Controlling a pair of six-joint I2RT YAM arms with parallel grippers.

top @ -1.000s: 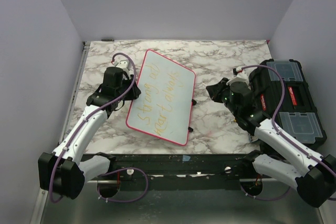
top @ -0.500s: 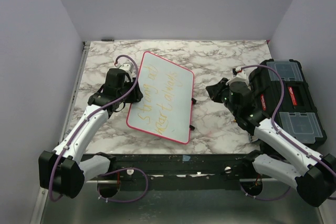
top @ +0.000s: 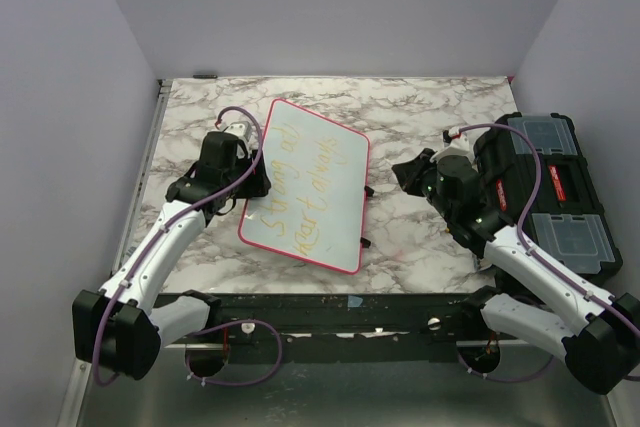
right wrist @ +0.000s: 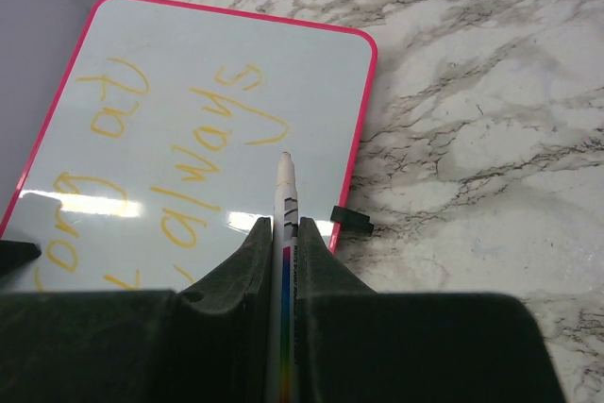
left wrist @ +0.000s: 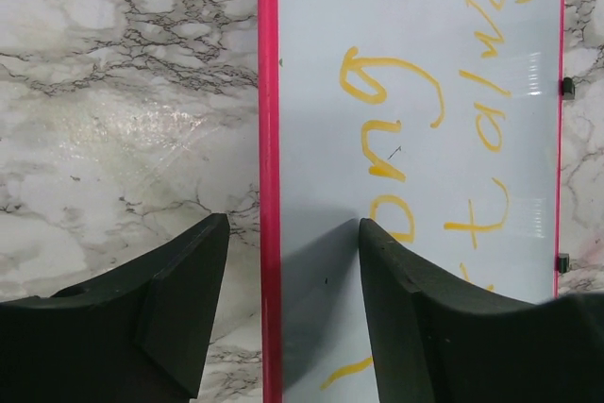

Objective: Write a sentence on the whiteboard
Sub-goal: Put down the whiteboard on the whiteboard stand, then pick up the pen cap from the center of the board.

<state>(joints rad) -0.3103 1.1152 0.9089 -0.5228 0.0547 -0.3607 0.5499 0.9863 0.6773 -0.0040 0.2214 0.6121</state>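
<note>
Left of the board: left gripper [left wrist: 293, 233], fingers spread wide and straddling the red-pink rim, one finger over marble, the other over the pale surface, gripping nothing.
Middle of the table: whiteboard [top: 338, 232] slanted, left edge raised, and skewed on the marble tabletop [top: 430, 117], between the two arms.
On the board: sentence [right wrist: 212, 129] in two lines of yellow-orange cursive; "always" reads plainly.
Right of the board: right gripper [right wrist: 284, 226] pinching a white marker [right wrist: 285, 186], tip pointing at the board's near edge by a small black foot [right wrist: 351, 219].
Far right: black toolbox [top: 555, 187] beside the right arm.
</note>
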